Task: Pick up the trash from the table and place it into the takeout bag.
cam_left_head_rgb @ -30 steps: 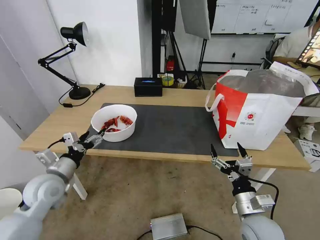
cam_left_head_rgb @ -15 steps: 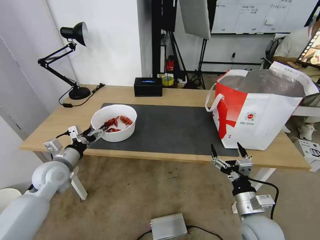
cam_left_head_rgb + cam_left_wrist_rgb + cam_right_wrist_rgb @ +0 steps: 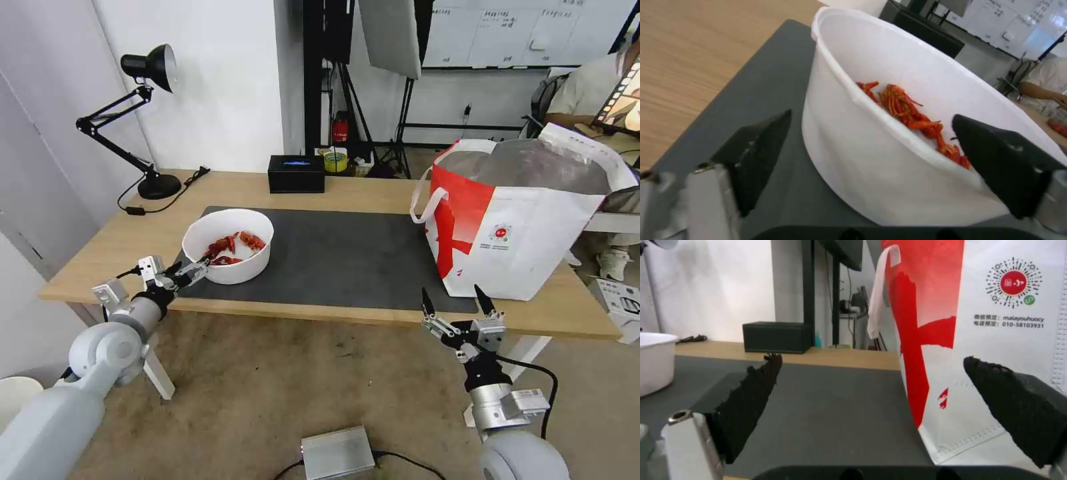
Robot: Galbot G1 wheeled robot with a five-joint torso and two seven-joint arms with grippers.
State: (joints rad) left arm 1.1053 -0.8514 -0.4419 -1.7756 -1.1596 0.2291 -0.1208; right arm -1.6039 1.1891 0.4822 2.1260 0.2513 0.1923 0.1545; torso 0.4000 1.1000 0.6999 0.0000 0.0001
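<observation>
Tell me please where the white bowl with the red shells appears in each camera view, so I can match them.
Head view: white bowl on the dark mat's left part, left gripper beside it.
Left wrist view: bowl close, rim between the open fingers.
Right wrist view: bowl at one edge, far across the mat.
Shared landmark: the black box.

From my head, the takeout bag (image 3: 527,220) shows me some of its inside; silver-grey lining is visible at the opening. My left gripper (image 3: 188,272) meets the white bowl (image 3: 229,244) at its near rim, but contact is too small to judge. The shells (image 3: 911,116) are partly hidden behind the bowl's wall.
</observation>
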